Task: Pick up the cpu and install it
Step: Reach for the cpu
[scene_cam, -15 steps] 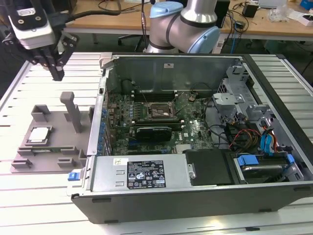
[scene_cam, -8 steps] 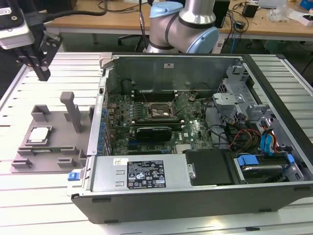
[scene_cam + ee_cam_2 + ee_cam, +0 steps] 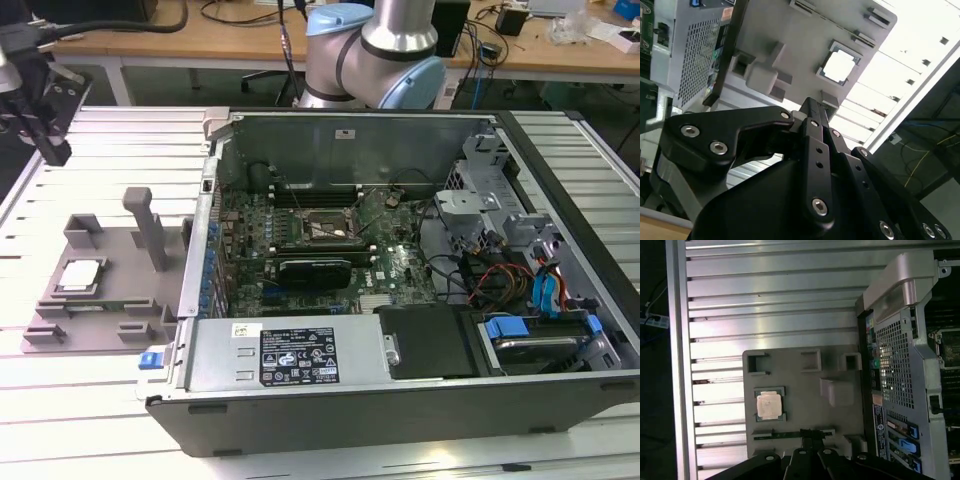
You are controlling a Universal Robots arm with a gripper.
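Tool: The tool (image 3: 811,106) is black. Its two fingers (image 3: 817,150) are pressed tight together, and there is nothing between them.
Where the tool is: In the exterior view it hangs in the air over the worktop (image 3: 110,150), far on the exterior view's left. In both wrist views its tips point down at the edge of the tray, near the cpu but not touching it.
Cpu: The cpu (image 3: 769,405) is a little flat square with a shiny silver top. It lies flat in a square pocket of the tray. Nothing is holding it.
Tray: The tray (image 3: 115,300) is grey plastic. It sits on the worktop just beside the outside wall of the computer, on the exterior view's left. A tall grey post (image 3: 150,228) stands up from it.
Computer: The computer (image 3: 400,410) is a big dark box with its side open. A green board (image 3: 400,265) lies inside.
Socket: A black frame (image 3: 322,228) sits near the middle of the board, well apart from the cpu.
Power box: A silver box with a label (image 3: 297,352) lies along the near wall of the computer.
Wires: Red and blue wires (image 3: 505,275) bunch up on the exterior view's right.
Arm: The silver and light blue arm (image 3: 375,50) stands behind the computer.
Worktop: It is silver metal with long grooves.
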